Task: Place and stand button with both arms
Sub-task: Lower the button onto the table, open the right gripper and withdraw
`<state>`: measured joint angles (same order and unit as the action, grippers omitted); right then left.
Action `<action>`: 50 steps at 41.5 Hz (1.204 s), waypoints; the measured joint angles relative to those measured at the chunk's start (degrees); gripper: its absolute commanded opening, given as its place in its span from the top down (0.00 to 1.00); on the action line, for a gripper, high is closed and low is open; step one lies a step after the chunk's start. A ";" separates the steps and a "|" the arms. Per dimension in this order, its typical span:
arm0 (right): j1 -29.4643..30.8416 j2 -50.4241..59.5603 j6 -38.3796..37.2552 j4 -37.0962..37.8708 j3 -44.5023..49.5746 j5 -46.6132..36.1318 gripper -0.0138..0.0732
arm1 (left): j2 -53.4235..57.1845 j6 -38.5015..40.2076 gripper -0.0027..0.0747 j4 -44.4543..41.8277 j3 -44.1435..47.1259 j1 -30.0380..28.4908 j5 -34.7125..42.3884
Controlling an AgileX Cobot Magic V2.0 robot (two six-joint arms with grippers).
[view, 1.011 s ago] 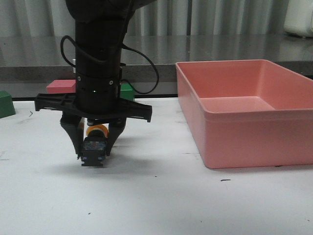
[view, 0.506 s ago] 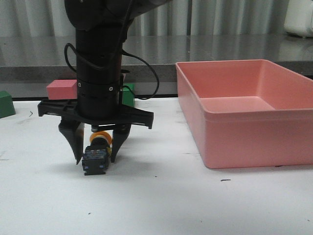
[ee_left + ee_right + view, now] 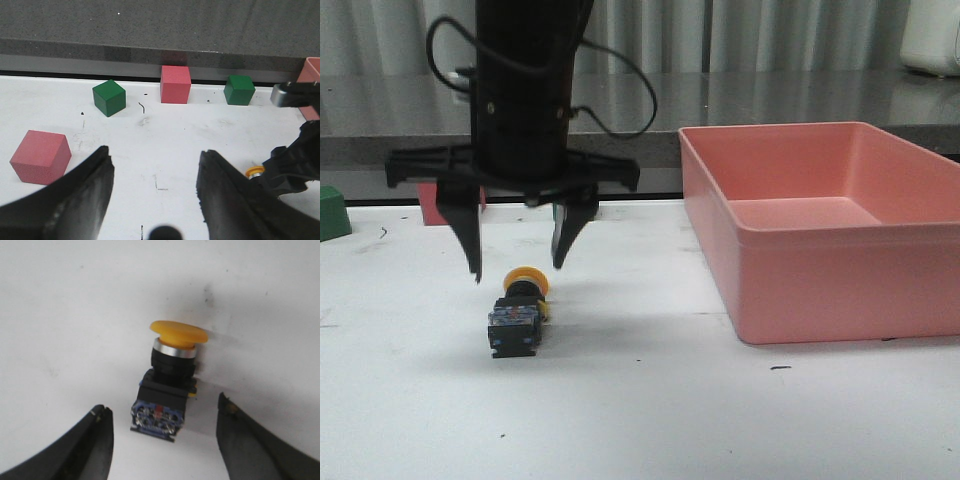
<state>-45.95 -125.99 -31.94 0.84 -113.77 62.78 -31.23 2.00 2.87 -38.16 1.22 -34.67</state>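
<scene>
Left of the pink bin [image 3: 820, 230], the button [image 3: 518, 312] is seen lying on its side on the bench [image 3: 640, 420], placed but judged not yet stood up, with the right hand [image 3: 516, 268] spread wide and empty just above it, the left hand [image 3: 155, 175] likewise open and holding nothing.

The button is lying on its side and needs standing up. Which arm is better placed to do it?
The right gripper: its open fingers hang just above the button. The left gripper, also open, sits off to one side.
</scene>
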 measured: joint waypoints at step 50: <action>7.19 68.78 30.76 -2.00 54.57 -10.44 0.30 | 0.00 0.00 0.49 0.00 0.00 0.00 0.00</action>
<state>-38.76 -57.20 -1.18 -1.16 -59.20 52.34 -31.23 2.00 2.87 -38.16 1.22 -34.67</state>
